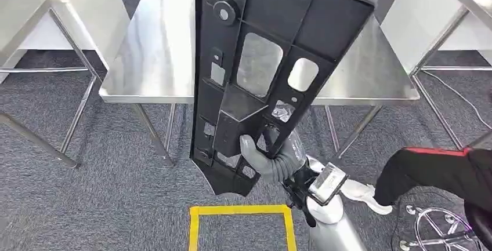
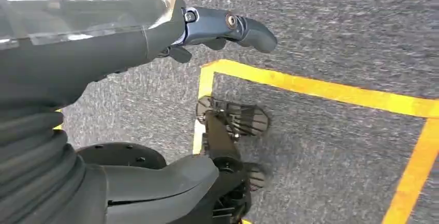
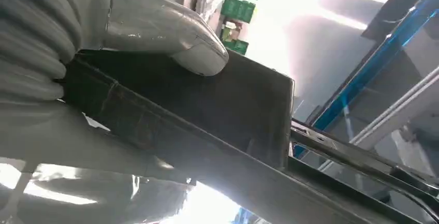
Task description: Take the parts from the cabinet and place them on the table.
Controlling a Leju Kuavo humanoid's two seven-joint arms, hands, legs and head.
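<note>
Right hand fingers: the grey fingers are wrapped around the lower edge of the black part; in the right wrist view the thick thumb is pressed flat against the part's dark surface.
Right hand: the part is gripped near its lower end, with the silver forearm rising from below.
Black part: a long flat panel with ribs and cut-out windows is held nearly upright, tilted slightly, in front of the table and overlapping its near edge in the head view.
Left hand: nothing is held; the dark fingers are extended loosely above the grey carpet.
Floor: a yellow taped square is marked on the carpet just below the part.
Bystander: a dark trouser leg with a red stripe is seen beside a chair base.
</note>
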